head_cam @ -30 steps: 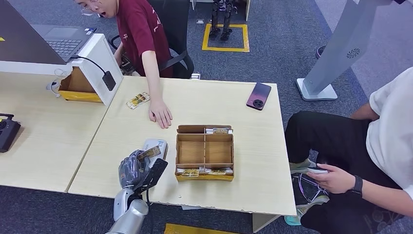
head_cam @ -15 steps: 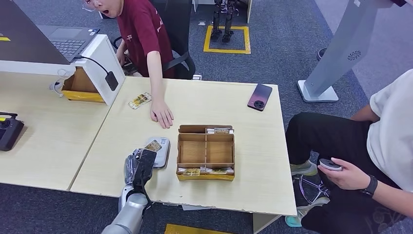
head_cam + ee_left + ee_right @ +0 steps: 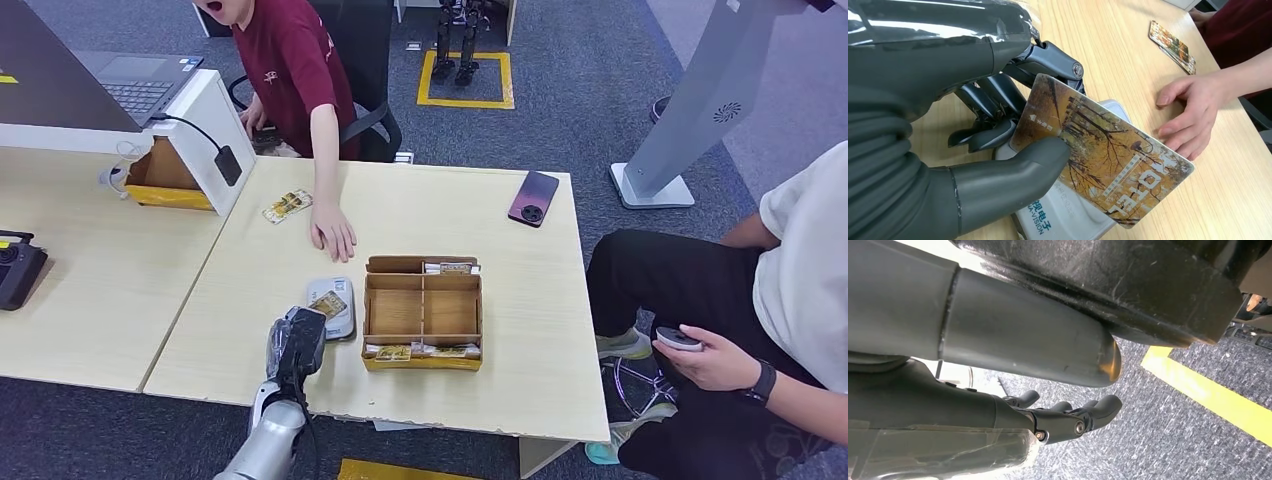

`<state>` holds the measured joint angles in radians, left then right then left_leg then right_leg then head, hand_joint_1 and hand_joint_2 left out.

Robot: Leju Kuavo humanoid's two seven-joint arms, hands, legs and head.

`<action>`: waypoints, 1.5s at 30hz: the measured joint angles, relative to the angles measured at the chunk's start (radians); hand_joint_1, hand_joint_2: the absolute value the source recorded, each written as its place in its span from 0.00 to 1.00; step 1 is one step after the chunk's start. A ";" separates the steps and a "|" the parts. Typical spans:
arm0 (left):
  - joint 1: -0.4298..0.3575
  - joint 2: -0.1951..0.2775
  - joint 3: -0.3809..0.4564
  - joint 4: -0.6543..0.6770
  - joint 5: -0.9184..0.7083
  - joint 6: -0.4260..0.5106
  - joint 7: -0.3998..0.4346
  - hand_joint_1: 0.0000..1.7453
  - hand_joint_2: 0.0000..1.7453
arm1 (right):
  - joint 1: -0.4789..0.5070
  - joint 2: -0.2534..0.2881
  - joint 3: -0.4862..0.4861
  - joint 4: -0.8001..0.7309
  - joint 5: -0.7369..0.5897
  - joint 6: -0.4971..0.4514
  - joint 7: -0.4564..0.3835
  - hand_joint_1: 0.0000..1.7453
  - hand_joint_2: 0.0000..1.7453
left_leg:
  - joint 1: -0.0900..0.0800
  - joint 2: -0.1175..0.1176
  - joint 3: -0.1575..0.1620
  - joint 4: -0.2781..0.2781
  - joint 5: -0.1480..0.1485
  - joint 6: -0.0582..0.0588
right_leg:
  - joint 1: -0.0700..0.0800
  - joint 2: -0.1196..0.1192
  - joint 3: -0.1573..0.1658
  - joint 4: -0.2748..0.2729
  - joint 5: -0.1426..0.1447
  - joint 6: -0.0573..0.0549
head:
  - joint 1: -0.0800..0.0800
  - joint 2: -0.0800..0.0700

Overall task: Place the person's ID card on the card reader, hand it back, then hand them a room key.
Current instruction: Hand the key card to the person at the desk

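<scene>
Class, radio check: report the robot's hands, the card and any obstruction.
Left hand grips ID card over card reader. Right hand hangs empty. Person's hand rests nearby, not blocking.

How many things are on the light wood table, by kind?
Card in the left hand (autumn picture): 1
Card reader: 1
Loose card stack near the person's hand: 1
Wooden divided box: 1
Phone: 1
Total: 5

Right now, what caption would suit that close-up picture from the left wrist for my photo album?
The robot's left hand holds a card printed with autumn trees over a pale card reader, near a person's hand.
</scene>
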<state>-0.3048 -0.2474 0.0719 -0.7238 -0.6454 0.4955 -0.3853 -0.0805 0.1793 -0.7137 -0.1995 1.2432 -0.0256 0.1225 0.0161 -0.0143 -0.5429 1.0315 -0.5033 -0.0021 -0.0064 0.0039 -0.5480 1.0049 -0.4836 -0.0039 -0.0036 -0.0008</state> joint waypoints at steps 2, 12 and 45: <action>0.001 0.004 -0.012 -0.001 0.002 0.004 0.002 1.00 1.00 | 0.000 0.000 0.000 0.000 0.000 0.000 0.000 0.00 0.00 | 0.000 0.000 0.000 0.000 0.000 0.000 | 0.000 0.000 0.000 0.000 0.000 0.000 | 0.000 0.000; 0.003 0.025 -0.079 -0.005 -0.007 0.049 0.031 1.00 1.00 | 0.001 0.000 -0.011 0.000 0.002 0.000 -0.006 0.00 0.00 | 0.000 0.000 -0.001 0.000 0.000 0.000 | 0.000 0.000 -0.001 0.000 0.000 0.000 | 0.000 0.000; -0.134 0.147 -0.249 0.077 -0.395 0.095 0.277 1.00 1.00 | -0.003 0.000 -0.014 -0.003 0.035 0.016 0.000 0.00 0.00 | 0.000 0.002 -0.005 0.000 0.001 -0.001 | 0.000 0.002 -0.006 0.000 0.002 0.000 | 0.000 0.000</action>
<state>-0.4384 -0.1001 -0.1775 -0.6465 -1.0406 0.5904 -0.1083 -0.0837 0.1793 -0.7275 -0.2022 1.2778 -0.0095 0.1227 0.0164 -0.0124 -0.5480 1.0318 -0.5021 -0.0030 -0.0065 0.0060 -0.5541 1.0049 -0.4819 -0.0039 -0.0038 -0.0008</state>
